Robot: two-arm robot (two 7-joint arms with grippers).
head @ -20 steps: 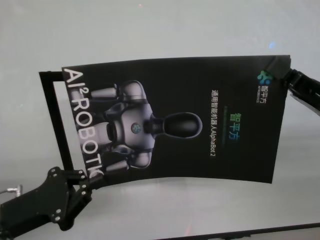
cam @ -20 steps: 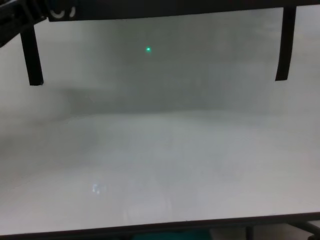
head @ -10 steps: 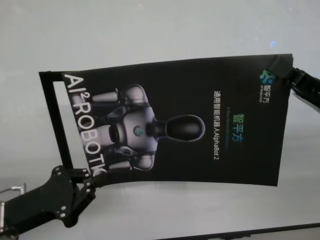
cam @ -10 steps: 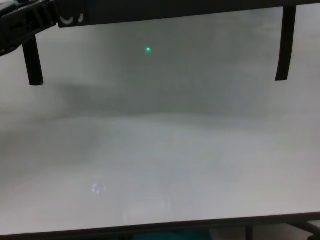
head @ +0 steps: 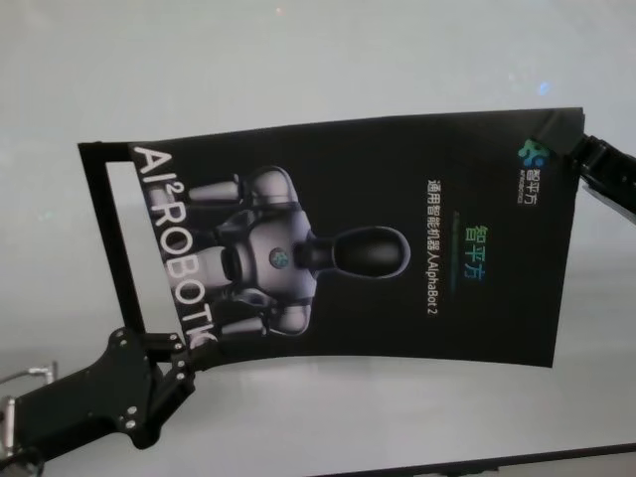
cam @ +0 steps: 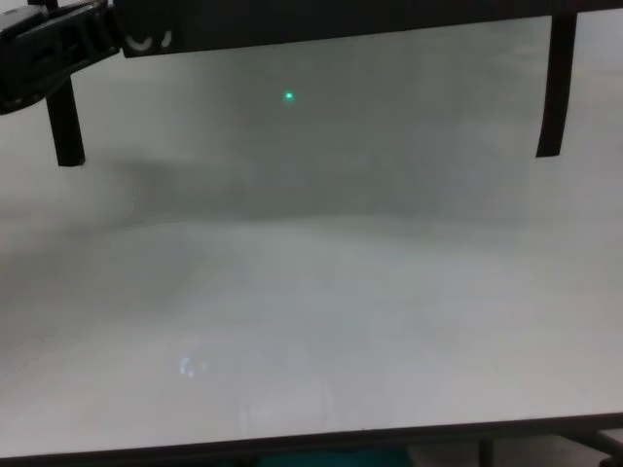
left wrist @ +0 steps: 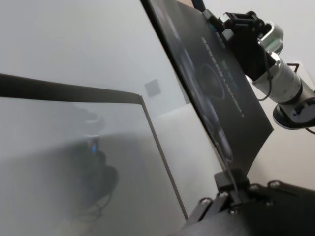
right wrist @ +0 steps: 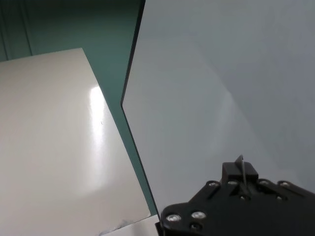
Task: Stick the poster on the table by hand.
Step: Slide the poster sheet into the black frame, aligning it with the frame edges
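Observation:
The poster (head: 397, 248), a black glossy sheet with white lettering and a silver robot picture, hangs slightly bowed above the table (head: 298, 60). My left gripper (head: 177, 350) is shut on its near left corner. At the far right corner my right gripper (head: 568, 139) is shut on the sheet. The left wrist view shows the poster (left wrist: 216, 88) almost edge-on, pinched by the left gripper (left wrist: 230, 189). In the right wrist view the right gripper (right wrist: 240, 172) holds a thin sliver of the sheet's edge over the table (right wrist: 197, 73).
Narrow black tape strips (head: 104, 238) frame the poster's left side. From the chest, two tape strips (cam: 66, 126) (cam: 551, 88) hang below the sheet. The table's dark front edge (cam: 292, 446) runs along the bottom. Beyond the table's side edge lie a teal floor (right wrist: 113, 64) and a white panel (right wrist: 54, 137).
The left gripper has moved a little to the right and forward with its corner, coming further into the chest view. The poster has shifted slightly right and lies flatter.

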